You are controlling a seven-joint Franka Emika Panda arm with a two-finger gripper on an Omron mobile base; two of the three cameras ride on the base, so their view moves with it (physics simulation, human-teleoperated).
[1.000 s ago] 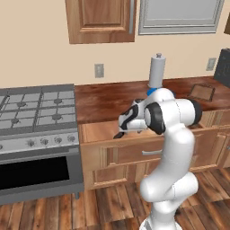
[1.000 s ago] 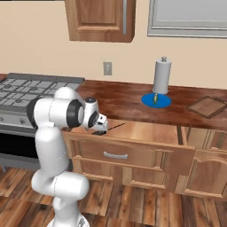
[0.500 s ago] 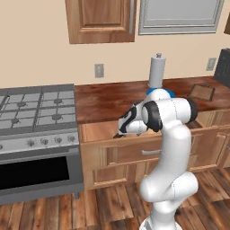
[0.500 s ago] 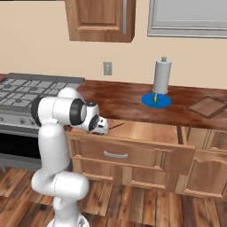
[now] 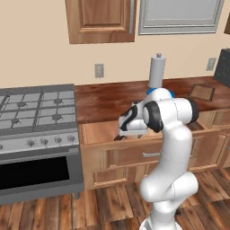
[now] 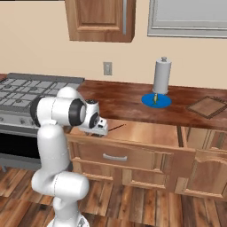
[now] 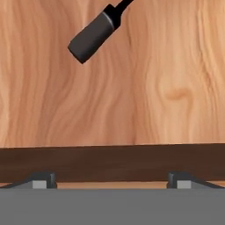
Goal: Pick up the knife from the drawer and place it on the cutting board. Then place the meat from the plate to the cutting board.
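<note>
The knife (image 7: 92,37) lies on the pale floor of the open drawer (image 6: 146,133); its black handle shows in the upper left of the hand view, and its thin blade (image 6: 116,128) pokes out beside the hand. My gripper (image 7: 112,181) hangs over the drawer's left part (image 5: 103,132), open and holding nothing, fingertips (image 7: 44,180) wide apart and short of the handle. My gripper (image 6: 99,126) sits just above the drawer's front wall. The blue plate (image 6: 156,100) with the small meat (image 6: 154,98) rests on the counter. The cutting board (image 6: 207,107) lies far right.
A paper-towel roll (image 6: 162,75) stands just behind the plate. A gas stove (image 5: 36,110) with an oven fills the left. A dark wooden band (image 7: 110,162), the drawer's wall, crosses the hand view below the knife. Wall cabinets (image 5: 101,20) hang overhead.
The hand has dropped a little lower toward the drawer, with the fingers still wide apart. The knife has shifted slightly toward me with the drawer; the plate and board have stayed put.
</note>
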